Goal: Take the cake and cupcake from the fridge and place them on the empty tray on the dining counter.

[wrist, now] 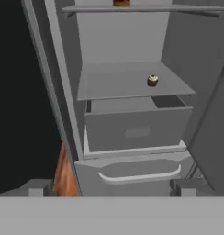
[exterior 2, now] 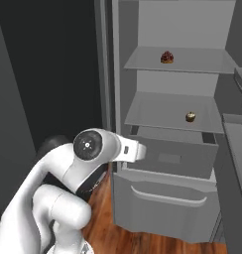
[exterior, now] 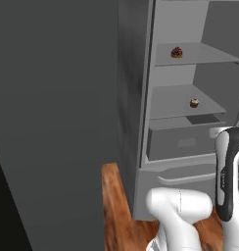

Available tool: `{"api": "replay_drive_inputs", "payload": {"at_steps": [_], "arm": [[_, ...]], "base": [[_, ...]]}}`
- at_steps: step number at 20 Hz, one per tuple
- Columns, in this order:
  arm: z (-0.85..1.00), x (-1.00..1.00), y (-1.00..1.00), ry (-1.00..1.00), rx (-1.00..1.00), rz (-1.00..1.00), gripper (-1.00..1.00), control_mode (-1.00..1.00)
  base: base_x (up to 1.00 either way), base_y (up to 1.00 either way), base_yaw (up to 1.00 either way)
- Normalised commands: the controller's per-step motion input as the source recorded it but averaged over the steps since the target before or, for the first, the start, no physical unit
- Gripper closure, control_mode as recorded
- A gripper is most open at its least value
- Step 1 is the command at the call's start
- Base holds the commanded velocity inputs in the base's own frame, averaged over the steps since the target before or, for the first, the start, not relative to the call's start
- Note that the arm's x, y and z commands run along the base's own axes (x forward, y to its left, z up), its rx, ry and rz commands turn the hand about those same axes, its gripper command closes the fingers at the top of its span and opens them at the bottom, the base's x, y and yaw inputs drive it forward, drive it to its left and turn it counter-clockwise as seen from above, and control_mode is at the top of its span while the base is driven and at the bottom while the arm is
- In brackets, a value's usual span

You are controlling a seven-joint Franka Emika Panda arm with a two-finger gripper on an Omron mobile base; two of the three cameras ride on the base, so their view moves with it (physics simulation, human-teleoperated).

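The fridge (exterior: 132, 98) (exterior 2: 165, 196) (wrist: 123, 41) stands open in front of me. On its upper shelf sits the cake (exterior: 177, 52) (exterior 2: 166, 57) (wrist: 121, 3), dark brown with a dark red top. One shelf lower, toward the right, stands the cupcake (exterior: 194, 103) (exterior 2: 191, 116) (wrist: 152, 80) with its cream top. My gripper (wrist: 111, 189) is open and holds nothing; it hangs well short of the fridge, at a height between the two shelves, facing the drawer. The tray and the dining counter are out of view.
A grey drawer (wrist: 137, 132) sticks out under the cupcake's shelf, above a lower drawer with a curved handle (wrist: 140, 174). The open fridge door (wrist: 215, 124) stands at the right. A dark wall (exterior: 53, 122) lies to the left, over wooden floor (exterior: 116, 211).
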Motion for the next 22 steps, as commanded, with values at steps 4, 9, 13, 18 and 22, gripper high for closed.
{"api": "replay_drive_inputs", "payload": {"at_steps": [4, 9, 13, 18, 22], "arm": [[0.0, -0.17, 0.53, 0.01, -0.17, -0.04, -1.0, -1.0], [0.0, -0.14, 0.46, 0.02, -0.1, -0.1, -1.0, -1.0], [0.0, -0.06, 0.25, 0.03, -0.02, -0.09, -1.0, -1.0], [0.0, -0.19, 0.0, -0.04, 0.0, 0.0, -1.0, -1.0], [0.0, -0.27, 0.0, -0.07, 0.0, 0.0, -1.0, -1.0]], "base": [[0.0, 0.0, 0.0], [0.0, 0.0, 0.0], [0.0, 0.0, 0.0], [0.0, 0.0, 0.0], [0.0, 0.0, 0.0]]}}
